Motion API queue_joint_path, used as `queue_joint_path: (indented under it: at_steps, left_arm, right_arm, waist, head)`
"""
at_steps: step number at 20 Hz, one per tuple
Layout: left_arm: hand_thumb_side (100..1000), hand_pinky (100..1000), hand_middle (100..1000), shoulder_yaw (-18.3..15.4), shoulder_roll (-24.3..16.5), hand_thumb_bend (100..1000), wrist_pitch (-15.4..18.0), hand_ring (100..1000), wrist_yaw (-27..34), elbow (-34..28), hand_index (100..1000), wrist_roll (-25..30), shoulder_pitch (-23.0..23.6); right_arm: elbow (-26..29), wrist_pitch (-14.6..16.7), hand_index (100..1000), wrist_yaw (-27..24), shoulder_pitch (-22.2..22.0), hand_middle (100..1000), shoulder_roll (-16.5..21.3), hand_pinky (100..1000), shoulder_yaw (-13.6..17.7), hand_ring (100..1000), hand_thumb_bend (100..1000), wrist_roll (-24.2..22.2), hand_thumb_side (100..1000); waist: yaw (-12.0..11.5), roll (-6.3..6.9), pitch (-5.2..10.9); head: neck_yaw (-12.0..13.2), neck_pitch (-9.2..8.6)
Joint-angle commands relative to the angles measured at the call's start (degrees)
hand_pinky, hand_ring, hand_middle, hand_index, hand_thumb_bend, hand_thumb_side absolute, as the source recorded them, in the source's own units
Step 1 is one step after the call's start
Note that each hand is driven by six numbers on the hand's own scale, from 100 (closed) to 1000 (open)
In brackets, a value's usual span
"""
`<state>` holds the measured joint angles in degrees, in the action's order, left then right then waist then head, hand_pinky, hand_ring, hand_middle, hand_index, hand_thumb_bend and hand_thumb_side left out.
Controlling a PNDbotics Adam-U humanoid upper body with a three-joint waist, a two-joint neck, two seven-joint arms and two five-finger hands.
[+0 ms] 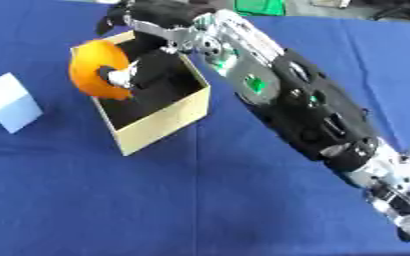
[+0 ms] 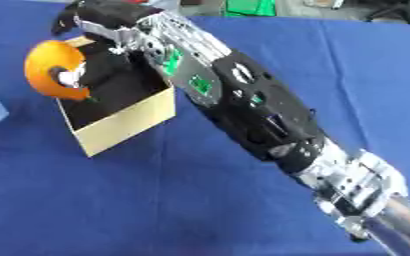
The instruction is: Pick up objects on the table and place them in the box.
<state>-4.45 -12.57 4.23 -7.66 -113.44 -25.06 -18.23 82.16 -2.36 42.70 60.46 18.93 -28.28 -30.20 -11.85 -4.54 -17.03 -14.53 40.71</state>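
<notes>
An orange round object [image 1: 93,67] hangs over the left rim of the open cardboard box [image 1: 165,117]. My right hand [image 1: 138,62] reaches down into the box from the upper right, its fingers curled round the orange thing, one fingertip [image 1: 118,77] pressed against its face. The arm crosses the whole picture from the lower right. The box's inside is dark; what lies in it is hidden by the hand. My left hand shows in neither view.
A pale blue and white block [image 1: 12,102] lies on the blue tablecloth [image 1: 200,200] to the left of the box. Green and dark clutter sits beyond the table's far edge [image 1: 261,6].
</notes>
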Motion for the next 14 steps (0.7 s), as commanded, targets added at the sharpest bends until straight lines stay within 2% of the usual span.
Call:
queue_joint_path:
  at_steps: [1, 8, 14]
  left_arm:
    - [1000, 454, 634, 0.1, -0.5, 106, 0.0, 680, 0.0, -1.2, 694, 0.2, -0.7]
    - [1000, 455, 634, -0.1, -0.6, 108, -0.1, 680, -0.1, -1.2, 694, 0.1, -0.6]
    - [1000, 454, 634, -0.2, -0.9, 108, -0.1, 679, -0.2, -1.2, 695, -0.1, -0.5]
  right_arm:
    - [0.4, 0.8, 893, 0.7, 0.9, 845, 0.3, 946, 0.9, 1000, 285, -0.4, 711]
    - [4.3, -1.1, 896, -3.0, 0.6, 834, 1.6, 954, 4.5, 1000, 156, 1.4, 681]
    - [12.7, -4.3, 897, -9.2, -1.0, 824, 6.6, 952, 8.8, 1000, 109, 2.6, 662]
  waist:
    - [0.0, 0.37, 1.03]
    - [0.4, 0.57, 1.23]
    - [1.2, 0.61, 1.34]
  head:
    - [0.0, -0.64]
    - [0.6, -0.39]
    - [1.6, -0.21]
